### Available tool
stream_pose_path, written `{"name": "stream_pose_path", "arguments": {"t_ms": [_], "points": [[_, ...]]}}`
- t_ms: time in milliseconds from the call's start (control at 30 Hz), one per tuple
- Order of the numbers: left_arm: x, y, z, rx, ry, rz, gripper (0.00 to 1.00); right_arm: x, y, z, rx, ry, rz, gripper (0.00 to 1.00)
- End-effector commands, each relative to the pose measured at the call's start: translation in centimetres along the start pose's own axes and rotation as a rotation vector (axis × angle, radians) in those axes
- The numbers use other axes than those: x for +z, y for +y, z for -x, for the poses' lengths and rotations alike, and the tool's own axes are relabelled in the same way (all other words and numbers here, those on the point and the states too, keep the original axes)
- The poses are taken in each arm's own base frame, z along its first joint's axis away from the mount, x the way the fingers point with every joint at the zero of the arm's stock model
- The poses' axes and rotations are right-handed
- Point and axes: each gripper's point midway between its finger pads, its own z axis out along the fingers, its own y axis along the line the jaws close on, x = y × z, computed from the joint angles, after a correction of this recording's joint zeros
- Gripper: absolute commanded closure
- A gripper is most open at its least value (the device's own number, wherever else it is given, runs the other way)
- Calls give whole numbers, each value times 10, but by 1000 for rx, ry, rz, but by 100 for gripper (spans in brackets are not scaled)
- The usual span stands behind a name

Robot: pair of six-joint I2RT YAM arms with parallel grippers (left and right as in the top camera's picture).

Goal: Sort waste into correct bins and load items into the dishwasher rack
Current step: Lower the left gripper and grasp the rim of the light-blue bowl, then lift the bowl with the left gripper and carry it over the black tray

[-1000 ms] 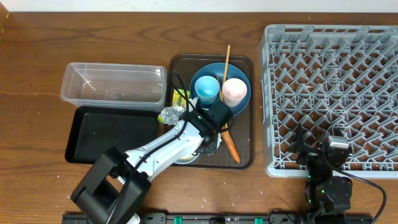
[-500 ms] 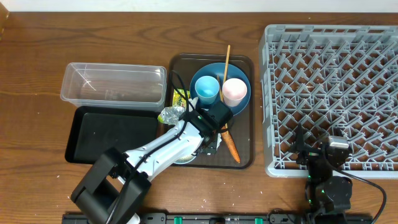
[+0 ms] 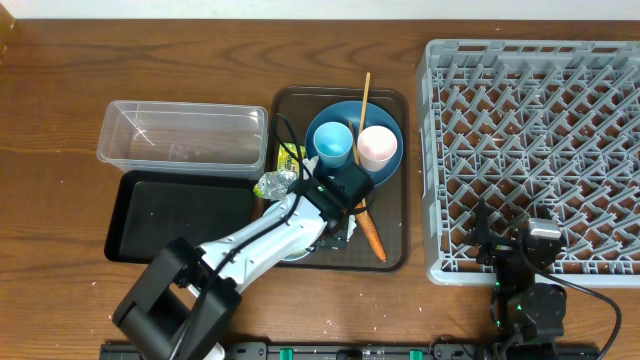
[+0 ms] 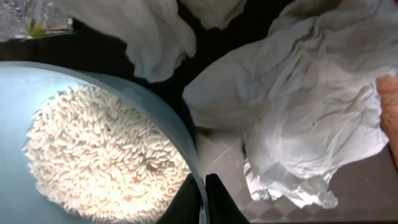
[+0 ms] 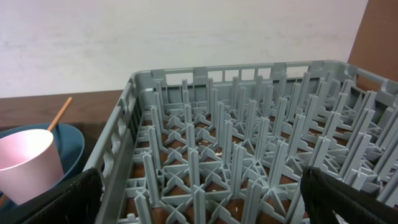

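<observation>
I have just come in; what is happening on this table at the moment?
The left pincer is shut on the rim of the small pale blue bowl holding loose white rice, on the brown serving tray beside crumpled white tissues. The right pincer hangs open by the large grey plastic dishwasher rack, in which no dishes show yet.

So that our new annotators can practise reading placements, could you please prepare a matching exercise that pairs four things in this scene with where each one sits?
Things:
1. white rice
2. pinkish-white cup
3. carrot
4. clear plastic tub

Places:
A. beside the black tray
B. in the small pale blue bowl
C. lying on the brown tray
D. standing on the blue plate

Pairs: 1-B, 2-D, 3-C, 4-A.
</observation>
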Motion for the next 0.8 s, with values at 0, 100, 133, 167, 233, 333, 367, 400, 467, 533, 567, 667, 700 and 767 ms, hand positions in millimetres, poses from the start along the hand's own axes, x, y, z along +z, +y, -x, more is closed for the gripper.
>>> {"name": "stream_pose_path", "arguments": {"t_ms": [0,100,133,167,233,333,367,400,467,533,567,667,700,767], "points": [[-23,-2,7,8,-63,-42,94,0,3,-2,3,5,13,1],[-42,-1,14,33,-128,-63,94,0,3,-2,3,5,13,1],[-47,1,16,32,-147,-60,94,0,3,-2,3,5,13,1],[-53,4,18,30,-170,-54,94,0,3,-2,3,5,13,1],[-62,11,20,23,-203,-39,94,0,3,-2,3,5,13,1],[-75,17,19,11,-228,-44,94,0,3,-2,3,5,13,1],[-80,20,19,10,-236,-48,94,0,3,-2,3,5,13,2],[-84,23,20,10,-243,-50,94,0,3,-2,3,5,13,1],[-92,31,21,-1,-258,-53,93,0,3,-2,3,5,13,1],[-99,42,23,-24,-275,-54,94,0,3,-2,3,5,13,1],[-102,48,25,-46,-282,-53,94,0,3,-2,3,5,13,1],[-109,71,29,-115,-295,-41,94,0,3,-2,3,5,13,1],[-110,78,31,-134,-296,-36,94,0,3,-2,3,5,13,1],[-111,90,33,-155,-289,-48,94,0,3,-2,3,5,13,1]]}}
